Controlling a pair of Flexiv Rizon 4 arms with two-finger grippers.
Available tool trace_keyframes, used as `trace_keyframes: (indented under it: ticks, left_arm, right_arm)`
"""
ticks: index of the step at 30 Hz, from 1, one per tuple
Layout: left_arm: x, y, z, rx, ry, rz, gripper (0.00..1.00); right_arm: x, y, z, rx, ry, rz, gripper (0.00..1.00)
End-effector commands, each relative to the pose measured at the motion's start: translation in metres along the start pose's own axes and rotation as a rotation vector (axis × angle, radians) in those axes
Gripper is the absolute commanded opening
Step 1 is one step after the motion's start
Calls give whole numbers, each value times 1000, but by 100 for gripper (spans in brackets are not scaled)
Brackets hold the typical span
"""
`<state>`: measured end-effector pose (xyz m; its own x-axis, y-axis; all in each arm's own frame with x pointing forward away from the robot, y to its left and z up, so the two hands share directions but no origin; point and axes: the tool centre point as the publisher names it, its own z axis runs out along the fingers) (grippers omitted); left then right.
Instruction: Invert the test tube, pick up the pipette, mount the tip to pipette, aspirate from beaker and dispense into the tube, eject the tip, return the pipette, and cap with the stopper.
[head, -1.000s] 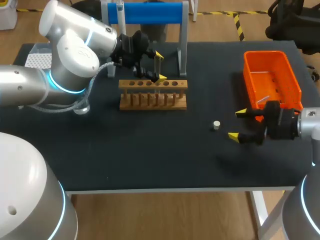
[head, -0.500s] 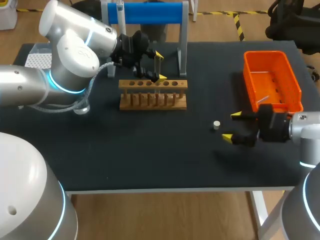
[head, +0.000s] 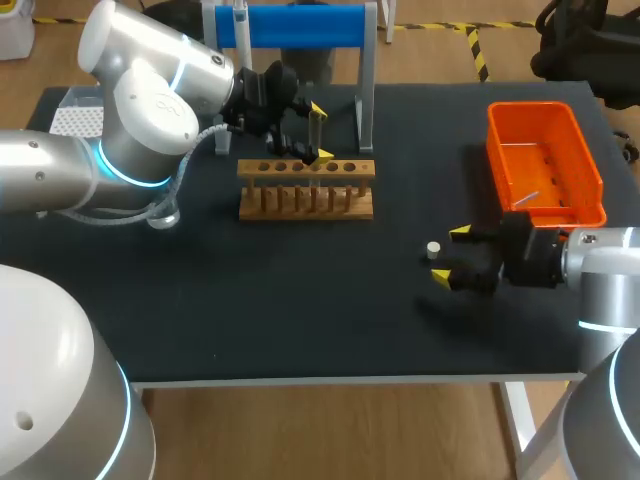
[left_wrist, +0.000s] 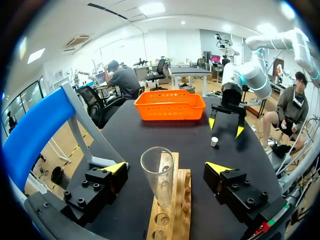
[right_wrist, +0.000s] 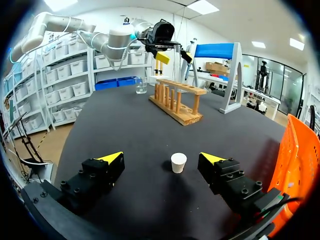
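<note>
A clear test tube (left_wrist: 158, 175) stands mouth up in the wooden rack (head: 305, 190), between the spread fingers of my left gripper (head: 320, 132), which do not touch it. The white stopper (head: 433, 250) lies on the black table, right of the rack. My right gripper (head: 450, 255) is open beside it. In the right wrist view the stopper (right_wrist: 178, 162) sits just ahead of the open right gripper (right_wrist: 161, 158), in line with the gap and untouched. The glass beaker (right_wrist: 141, 85) stands left of the rack (right_wrist: 176, 102), by my left arm.
An orange bin (head: 545, 160) sits at the right, close behind my right arm. The blue pipette stand (head: 290, 25) is at the back, behind the rack. A white tip box (head: 75, 120) shows partly behind my left arm.
My right gripper has slid left across the table, from beside the orange bin to just right of the stopper. The left arm and the tube have not moved.
</note>
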<state>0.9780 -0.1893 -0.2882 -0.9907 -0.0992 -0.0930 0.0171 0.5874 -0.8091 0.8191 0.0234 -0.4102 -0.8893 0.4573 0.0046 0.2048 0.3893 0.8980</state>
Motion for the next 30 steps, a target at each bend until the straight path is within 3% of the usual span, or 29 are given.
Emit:
trace_keyframes:
  ticks: [1, 5, 8, 16, 22, 30]
  left_arm:
    - [0, 1, 0, 4, 1, 2, 100]
    - [0, 1, 0, 4, 1, 2, 100]
    - [0, 1, 0, 4, 1, 2, 100]
    - [0, 1, 0, 4, 1, 2, 100]
    - [0, 1, 0, 4, 1, 2, 100]
    - [0, 1, 0, 4, 1, 2, 100]
  right_arm:
    - [0, 2, 6, -2, -14, 3, 100]
    - [-3, 3, 9, -4, -22, 9, 98]
    - [-4, 2, 11, -4, -28, 13, 91]
    - [-8, 1, 15, -3, -36, 24, 92]
    - [-12, 0, 19, -2, -38, 31, 82]
    - [-15, -2, 23, 0, -45, 37, 82]
